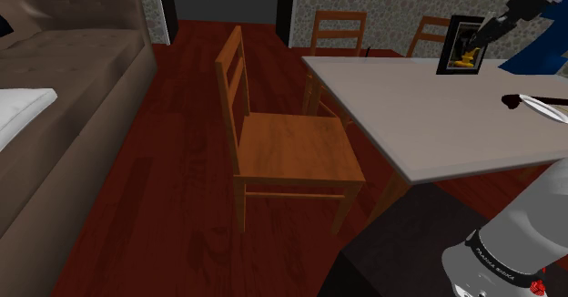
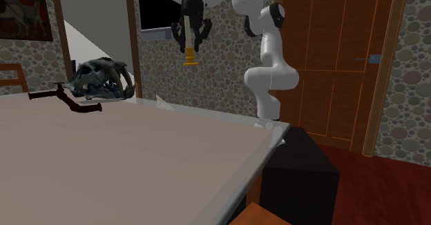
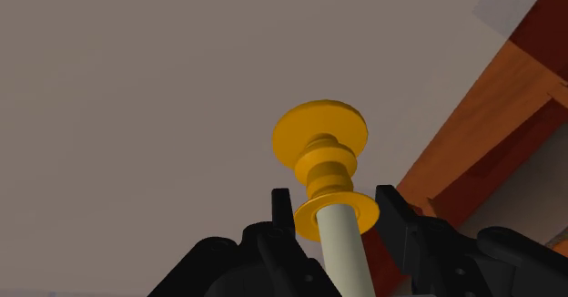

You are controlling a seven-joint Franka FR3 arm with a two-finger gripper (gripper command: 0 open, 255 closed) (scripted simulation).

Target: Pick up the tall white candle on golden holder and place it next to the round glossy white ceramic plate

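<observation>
Wrist view: the gripper (image 3: 332, 209) clasps the candle (image 3: 344, 250) by its white shaft; in the second exterior view it hangs upper centre. We judge it stiff, light, slippery

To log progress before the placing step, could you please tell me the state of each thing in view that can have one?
gripper: shut on the candle.
candle: held clear above the table, golden holder end downward.
plate: lying flat on the table.
wooden door: shut.
nearest chair: upright beside the table.
</observation>
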